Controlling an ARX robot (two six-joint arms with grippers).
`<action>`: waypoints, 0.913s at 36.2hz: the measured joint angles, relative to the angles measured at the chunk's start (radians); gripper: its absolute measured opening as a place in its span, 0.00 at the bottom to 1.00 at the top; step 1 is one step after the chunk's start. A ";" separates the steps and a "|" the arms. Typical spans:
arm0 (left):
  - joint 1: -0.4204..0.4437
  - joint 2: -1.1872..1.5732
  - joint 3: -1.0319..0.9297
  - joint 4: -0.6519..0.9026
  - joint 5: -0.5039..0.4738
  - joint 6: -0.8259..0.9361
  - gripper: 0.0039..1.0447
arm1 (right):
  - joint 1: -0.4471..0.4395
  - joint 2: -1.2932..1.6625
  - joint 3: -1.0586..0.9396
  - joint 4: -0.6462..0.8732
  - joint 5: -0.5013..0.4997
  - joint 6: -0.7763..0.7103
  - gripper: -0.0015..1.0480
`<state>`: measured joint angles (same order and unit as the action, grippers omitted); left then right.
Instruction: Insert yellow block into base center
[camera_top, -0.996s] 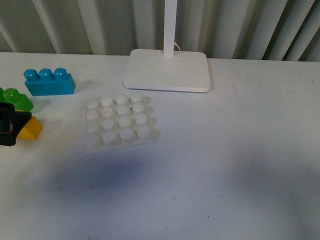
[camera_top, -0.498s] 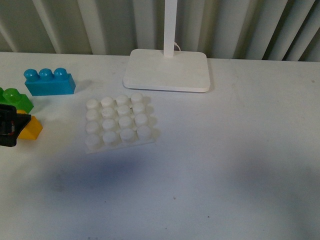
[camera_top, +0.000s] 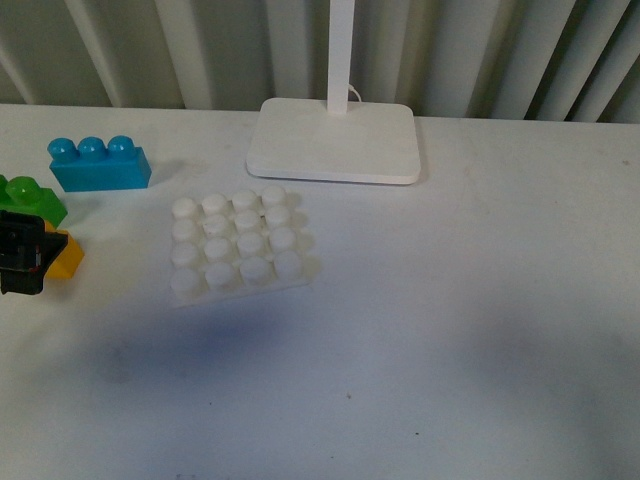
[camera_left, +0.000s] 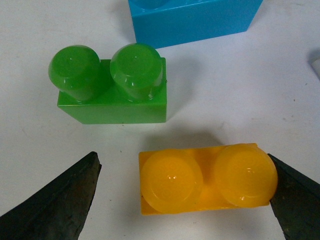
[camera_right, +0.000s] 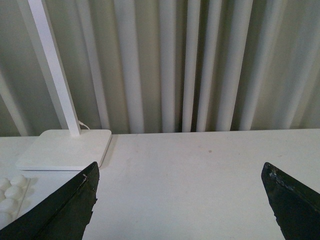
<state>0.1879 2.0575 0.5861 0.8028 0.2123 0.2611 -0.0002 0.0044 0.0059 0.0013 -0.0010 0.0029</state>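
Left hand (camera_left: 183, 167) hangs spread over the yellow block (camera_left: 207, 177), one finger at each short end. One finger looks to be touching or just beside its end, while the other stands apart, so nothing is pinched yet. That block sits upright on the desk (camera_top: 450, 330) at 9 o'clock from the base (camera_top: 238, 245) and apart from it. A green brick (camera_left: 112, 85) lies near at the block's 11 o'clock, and a blue brick (camera_left: 195, 17) lies beyond at 1 o'clock.

I judge the step in hand to be the grasp. The hand should be centred along the block first, so both fingers meet the ends together; otherwise the nearer finger will likely shove the block across the smooth desk. It should go low enough to take the flat body, since the rounded studs would probably slip. Keep the block level in the grip, because its underside must seat squarely on two of the base's four middle studs. The right hand (camera_right: 180, 175) is spread and empty, away from the bricks.
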 joint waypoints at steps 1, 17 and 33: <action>0.000 0.002 0.002 0.000 -0.001 0.000 0.94 | 0.000 0.000 0.000 0.000 0.000 0.000 0.91; -0.002 0.018 0.005 -0.005 -0.024 -0.001 0.77 | 0.000 0.000 0.000 0.000 0.000 0.000 0.91; -0.077 -0.110 -0.056 -0.033 -0.082 -0.071 0.63 | 0.000 0.000 0.000 0.000 0.000 0.000 0.91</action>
<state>0.1104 1.9476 0.5304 0.7696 0.1307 0.1905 -0.0002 0.0044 0.0059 0.0013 -0.0010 0.0029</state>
